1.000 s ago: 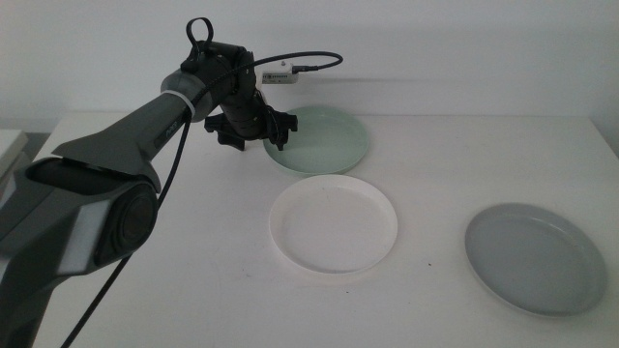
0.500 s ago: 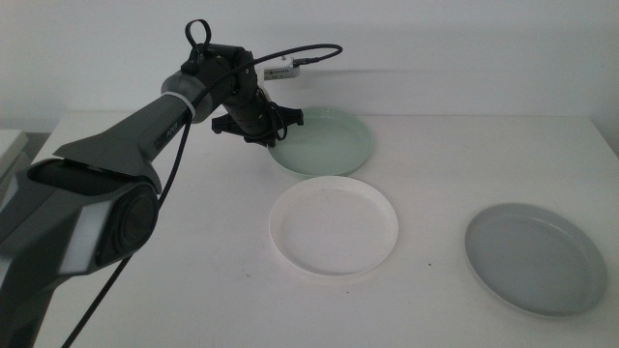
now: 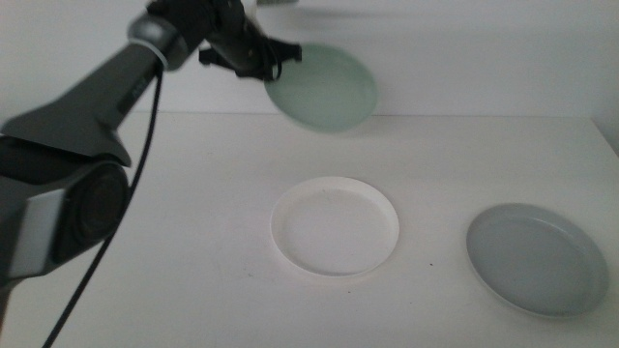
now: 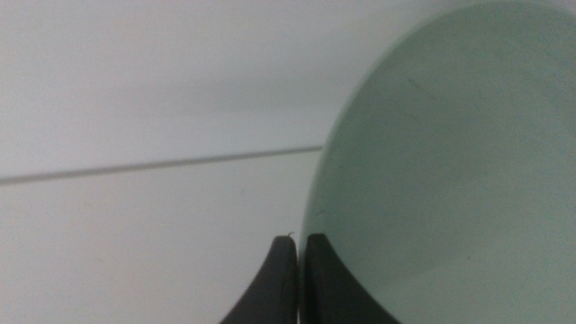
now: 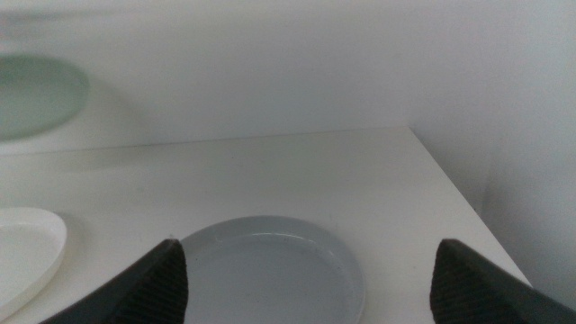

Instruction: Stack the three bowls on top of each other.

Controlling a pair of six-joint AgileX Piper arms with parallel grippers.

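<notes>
My left gripper (image 3: pixel 265 66) is shut on the left rim of the pale mint green bowl (image 3: pixel 324 89) and holds it tilted, high above the back of the table. In the left wrist view the jaws (image 4: pixel 299 245) pinch the rim of the green bowl (image 4: pixel 450 162). The white bowl (image 3: pixel 335 225) lies in the middle of the table. The grey bowl (image 3: pixel 537 258) lies at the front right. My right gripper (image 5: pixel 308 247) is open and empty, hovering just before the grey bowl (image 5: pixel 261 279); it is out of the middle view.
The white table (image 3: pixel 174 242) ends at a white wall behind and has an edge at the right, near the grey bowl. The left arm's cable hangs down along the left side. The right wrist view also shows the green bowl (image 5: pixel 36 94) and the white bowl (image 5: pixel 22 252).
My left gripper has lifted the green bowl off the table, up toward the wall, and the bowl now tilts. The white and grey bowls have not moved.
</notes>
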